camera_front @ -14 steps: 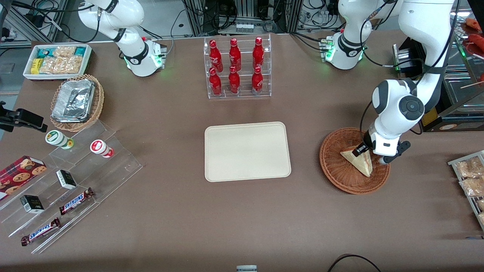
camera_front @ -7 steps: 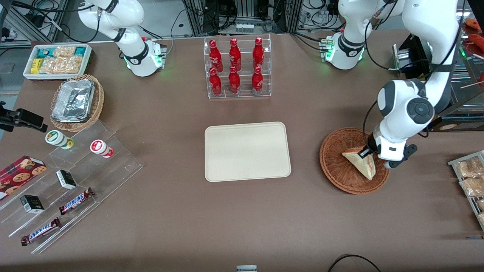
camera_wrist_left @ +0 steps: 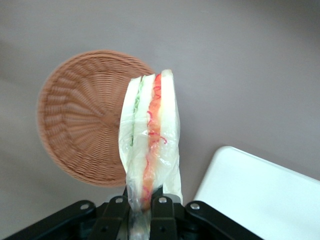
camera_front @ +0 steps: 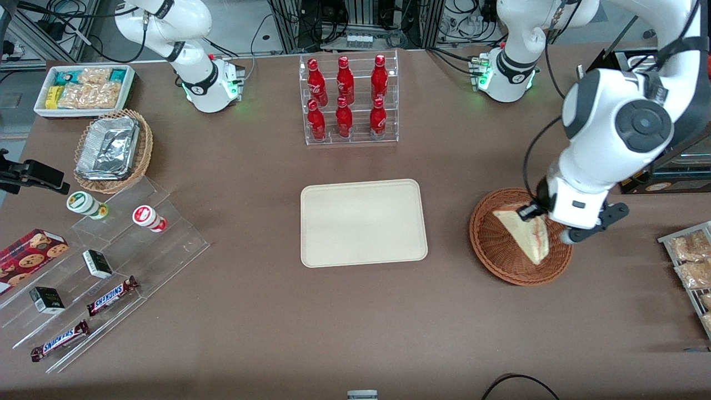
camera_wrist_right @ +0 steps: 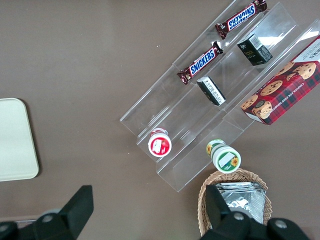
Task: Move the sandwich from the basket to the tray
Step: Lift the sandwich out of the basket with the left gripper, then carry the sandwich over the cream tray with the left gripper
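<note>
Risen since earlier, tool (camera_wrist_left: 141,206) grips sandwich (camera_wrist_left: 150,145) above basket (camera_wrist_left: 80,115).

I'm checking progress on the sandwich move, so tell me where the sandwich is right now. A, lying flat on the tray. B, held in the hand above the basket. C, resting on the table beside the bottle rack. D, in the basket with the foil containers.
B: the hand is shut on the sandwich, which hangs lifted over the basket; the tray holds nothing.
</note>
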Robot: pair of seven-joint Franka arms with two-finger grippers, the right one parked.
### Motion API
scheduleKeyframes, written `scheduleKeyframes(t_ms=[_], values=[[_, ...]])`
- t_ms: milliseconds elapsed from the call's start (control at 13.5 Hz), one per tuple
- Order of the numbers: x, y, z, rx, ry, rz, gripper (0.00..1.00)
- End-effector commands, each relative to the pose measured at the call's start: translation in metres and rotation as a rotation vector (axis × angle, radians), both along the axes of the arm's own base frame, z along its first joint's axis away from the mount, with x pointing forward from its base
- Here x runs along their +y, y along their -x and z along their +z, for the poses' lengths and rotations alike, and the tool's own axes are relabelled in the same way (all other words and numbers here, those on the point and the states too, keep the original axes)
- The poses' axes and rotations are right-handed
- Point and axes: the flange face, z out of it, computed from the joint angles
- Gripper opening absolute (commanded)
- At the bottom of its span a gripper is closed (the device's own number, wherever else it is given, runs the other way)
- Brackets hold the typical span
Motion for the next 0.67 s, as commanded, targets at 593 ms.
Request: scheduleKeyframes(t_ms=[593], values=[[-0.253,0.066,-0.076,0.07,-0.028,-0.338,0.0]])
